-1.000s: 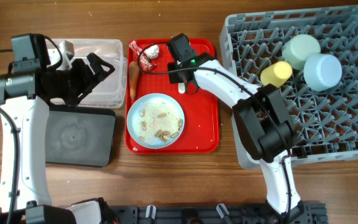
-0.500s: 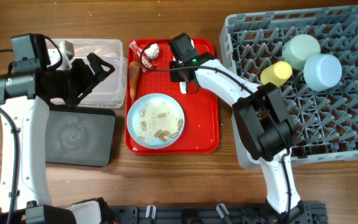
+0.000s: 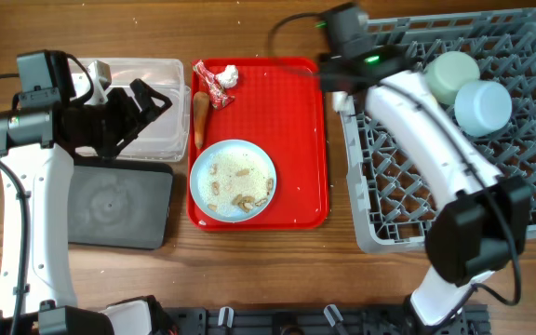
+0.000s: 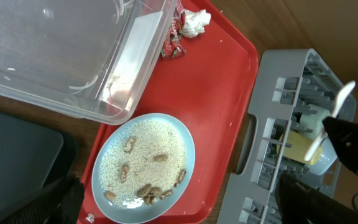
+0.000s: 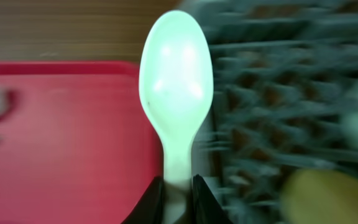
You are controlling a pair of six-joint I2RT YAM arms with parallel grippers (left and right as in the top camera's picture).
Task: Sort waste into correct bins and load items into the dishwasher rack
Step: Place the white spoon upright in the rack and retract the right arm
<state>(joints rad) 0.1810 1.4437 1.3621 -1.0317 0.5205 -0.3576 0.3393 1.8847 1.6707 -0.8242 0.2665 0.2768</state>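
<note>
My right gripper (image 5: 179,186) is shut on the white plastic spoon (image 5: 176,81) and holds it over the left edge of the grey dishwasher rack (image 3: 491,200), shown in the overhead view (image 3: 336,76). The mint-green bowl (image 3: 451,74) and light blue bowl (image 3: 482,105) sit in the rack. The yellow cup (image 4: 303,149) is hidden under the arm from overhead. My left gripper (image 3: 147,100) is open and empty over the clear tub (image 3: 161,70). The pale blue plate (image 3: 234,180) holds beige crumbs (image 4: 157,190). The wrapper (image 3: 219,86), tissue wad (image 3: 229,73) and carrot piece (image 3: 199,118) lie on the red tray.
The flat red serving tray (image 3: 296,121) lies between the tub and the rack. The black tray (image 3: 119,205) sits on the wooden table in front of the clear tub. The right arm stretches across the rack's middle.
My right gripper has lifted the spoon off the red tray and swung right to the rack's left edge. Its arm now covers the yellow cup. The left arm has not moved.
</note>
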